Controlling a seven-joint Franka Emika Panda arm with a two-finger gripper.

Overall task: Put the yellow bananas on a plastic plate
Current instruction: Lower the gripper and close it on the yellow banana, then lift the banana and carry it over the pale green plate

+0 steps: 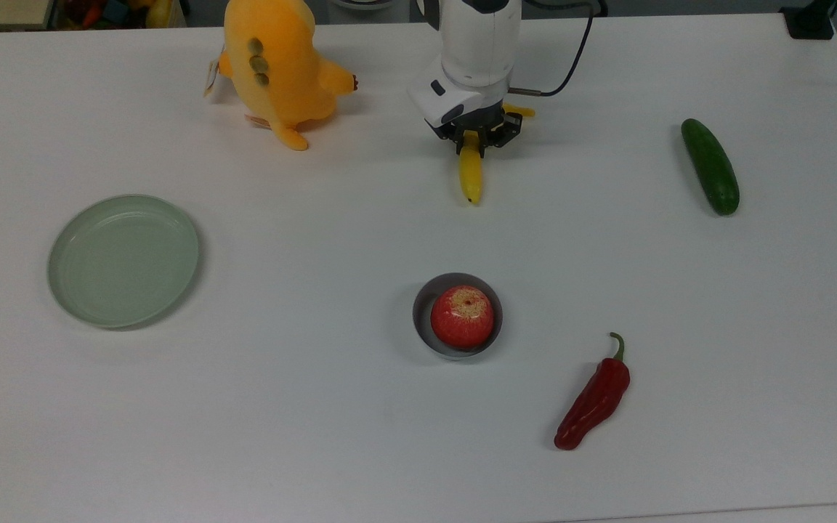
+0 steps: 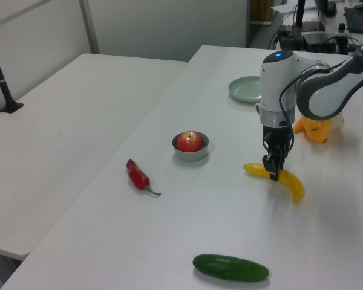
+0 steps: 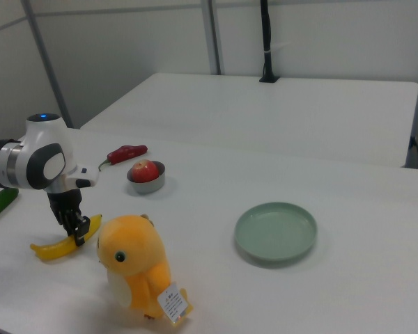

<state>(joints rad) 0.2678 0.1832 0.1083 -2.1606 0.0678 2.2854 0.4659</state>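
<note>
Gripper [image 1: 478, 142] clamped on 1 banana [image 1: 471, 173]

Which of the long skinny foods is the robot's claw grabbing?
The yellow banana. The gripper is shut on its middle, near the plush toy. The green cucumber and the red chili pepper lie alone, away from the gripper.

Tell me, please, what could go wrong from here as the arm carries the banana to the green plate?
The claw pinches the banana near its middle, but the fruit might still swing or slip out once lifted. The plush toy sits near the top view's leftward route to the plate, so a low carry could brush it. The plate's low rim could also let the curved fruit roll off.
</note>
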